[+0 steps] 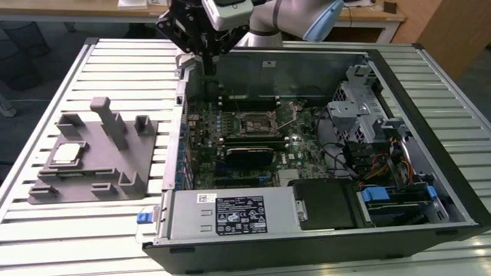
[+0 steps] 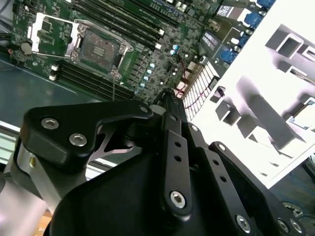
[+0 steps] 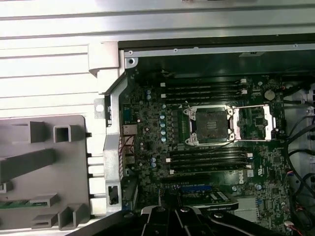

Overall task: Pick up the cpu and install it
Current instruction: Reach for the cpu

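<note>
CPU [image 1: 68,152]: lies flat, metal face up, in a shallow seat on the tray [image 1: 115,172], well apart from the gripper [image 1: 208,68]. The tray is grey, carries several upright blocks, and rests on the slatted table [image 1: 46,230] at the exterior view's left, just beside the case [image 1: 429,103]. Nothing touches the CPU.

Gripper: hangs fingers-down above the case's wall on the tray side, toward the far end of that wall. The fingers are brought together to a narrow tip and grip nothing. In the second wrist view the black linkage [image 2: 167,98] converges above the motherboard edge; in the first wrist view its upper parts [image 3: 170,211] show against the board.

Case: lies on its side with the panel off, so the motherboard [image 1: 207,138] faces up.

Socket [image 1: 259,122]: sits near the middle of the board, between two banks of memory slots. In both wrist views the socket [image 2: 101,49] [image 3: 210,123] is uncovered, with its metal frame [image 3: 253,123] swung open and lying flat beside it. No chip is seated in it.

Power supply [image 1: 230,215]: a grey box with a label, along the near edge of the case.

Drive cage [image 1: 357,109]: grey metal, at the exterior view's right of the board, with a bundle of cables [image 1: 380,167] below it.
</note>
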Robot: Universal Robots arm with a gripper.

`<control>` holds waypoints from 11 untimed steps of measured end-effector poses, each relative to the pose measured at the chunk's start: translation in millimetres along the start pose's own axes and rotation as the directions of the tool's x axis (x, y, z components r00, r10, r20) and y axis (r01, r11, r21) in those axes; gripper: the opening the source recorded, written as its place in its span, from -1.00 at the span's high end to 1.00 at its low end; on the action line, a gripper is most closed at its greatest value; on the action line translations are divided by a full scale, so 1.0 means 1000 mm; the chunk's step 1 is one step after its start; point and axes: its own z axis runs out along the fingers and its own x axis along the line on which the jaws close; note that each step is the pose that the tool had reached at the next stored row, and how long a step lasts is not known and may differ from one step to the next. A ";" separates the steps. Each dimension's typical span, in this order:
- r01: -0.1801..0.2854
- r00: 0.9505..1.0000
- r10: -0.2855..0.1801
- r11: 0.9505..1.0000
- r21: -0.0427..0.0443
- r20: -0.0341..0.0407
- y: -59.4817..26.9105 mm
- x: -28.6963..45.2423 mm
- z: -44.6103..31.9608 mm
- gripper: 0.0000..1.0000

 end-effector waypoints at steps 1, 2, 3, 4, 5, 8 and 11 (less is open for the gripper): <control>0.000 1.000 0.000 1.000 0.000 0.000 -0.0001 0.0011 0.0000 0.79; 0.000 1.000 0.000 1.000 0.000 0.000 -0.0002 0.0021 0.0001 0.79; 0.000 1.000 0.000 1.000 0.000 0.000 -0.0003 0.0034 0.0001 0.79; 0.000 1.000 0.000 1.000 0.000 0.000 -0.0004 0.0046 0.0002 0.79; 0.000 1.000 0.000 1.000 0.000 0.000 -0.0005 0.0059 0.0002 0.79; 0.000 1.000 0.000 1.000 0.000 0.000 -0.0007 0.0092 0.0002 0.79; 0.000 1.000 0.000 1.000 0.000 0.000 -0.0010 0.0127 0.0002 0.79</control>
